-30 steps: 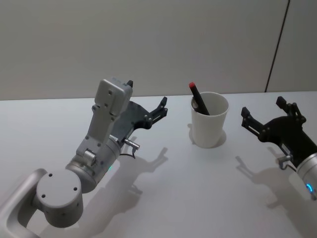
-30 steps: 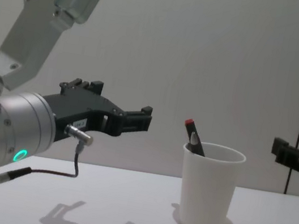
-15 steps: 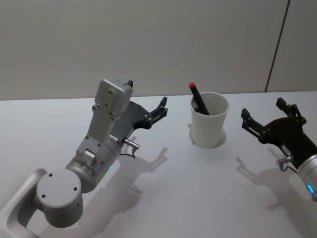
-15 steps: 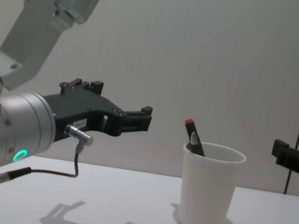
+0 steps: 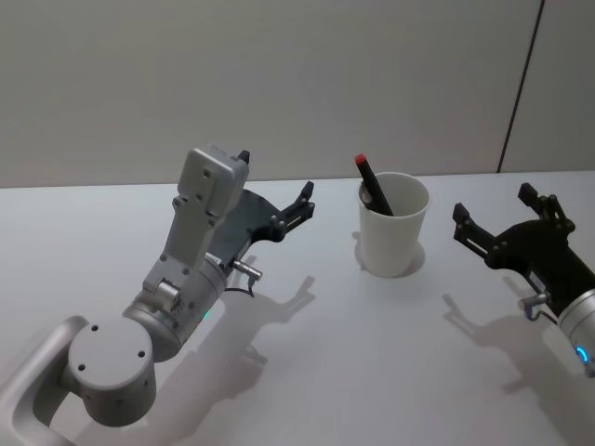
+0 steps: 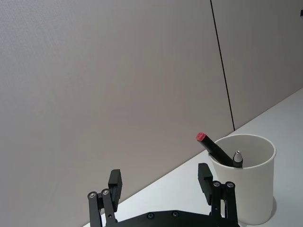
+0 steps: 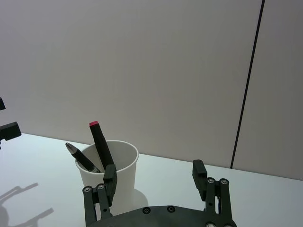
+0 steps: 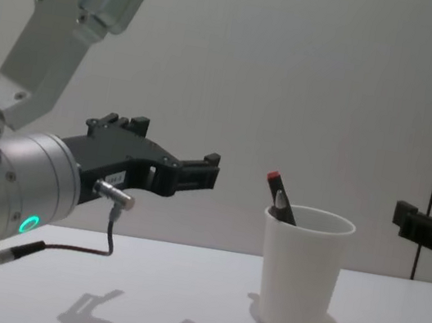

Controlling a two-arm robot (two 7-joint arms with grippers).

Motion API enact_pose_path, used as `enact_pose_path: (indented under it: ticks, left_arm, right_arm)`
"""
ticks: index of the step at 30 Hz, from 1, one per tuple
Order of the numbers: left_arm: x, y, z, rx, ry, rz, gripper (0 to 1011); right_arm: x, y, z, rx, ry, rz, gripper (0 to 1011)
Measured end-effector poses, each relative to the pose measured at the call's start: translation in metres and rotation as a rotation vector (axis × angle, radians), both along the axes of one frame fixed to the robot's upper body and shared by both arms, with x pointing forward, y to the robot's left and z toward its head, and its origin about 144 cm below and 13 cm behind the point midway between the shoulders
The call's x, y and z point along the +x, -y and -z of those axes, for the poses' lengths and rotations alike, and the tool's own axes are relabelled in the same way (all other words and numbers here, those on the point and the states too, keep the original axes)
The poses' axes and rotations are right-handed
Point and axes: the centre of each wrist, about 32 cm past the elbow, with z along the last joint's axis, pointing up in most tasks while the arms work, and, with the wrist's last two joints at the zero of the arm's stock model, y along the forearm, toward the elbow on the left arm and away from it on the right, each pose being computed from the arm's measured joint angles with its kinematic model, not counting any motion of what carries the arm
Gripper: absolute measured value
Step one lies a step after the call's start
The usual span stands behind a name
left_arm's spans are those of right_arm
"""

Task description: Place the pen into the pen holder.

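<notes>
- nothing has shifted over the last second: your pen (image 5: 373, 185) stays leaning in the pen holder (image 5: 394, 226); task looks complete.
- left gripper (image 5: 276, 190) and right gripper (image 5: 503, 216): jaws wide, empty, beside the cup above the surface (image 5: 353, 353).

White pen holder (image 5: 393, 229) — blk pen (image 5: 375, 189), red tip.

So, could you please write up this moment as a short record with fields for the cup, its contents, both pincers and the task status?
pen holder: white paper cup, upright on the table
contents: red-capped pen leaning inside, cap above the rim; a second, silver-tipped pen beside it
left pincer: open, empty, raised to the cup's left, apart from it
right pincer: open, empty, to the cup's right, apart from it
task status: pen is in the holder
</notes>
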Motion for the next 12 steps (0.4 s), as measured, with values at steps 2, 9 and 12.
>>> enact_pose_path:
  ticks: [2, 9, 12]
  left_arm:
    - [0.0, 0.0, 0.0, 0.0, 0.0, 0.0, 1001]
    - [0.0, 0.0, 0.0, 0.0, 0.0, 0.0, 1001]
    - [0.0, 0.0, 0.0, 0.0, 0.0, 0.0, 1001]
  right_arm:
    - [0.0, 0.0, 0.0, 0.0, 0.0, 0.0, 1001]
    - [0.0, 0.0, 0.0, 0.0, 0.0, 0.0, 1002]
    - [0.0, 0.0, 0.0, 0.0, 0.0, 0.0, 1002]
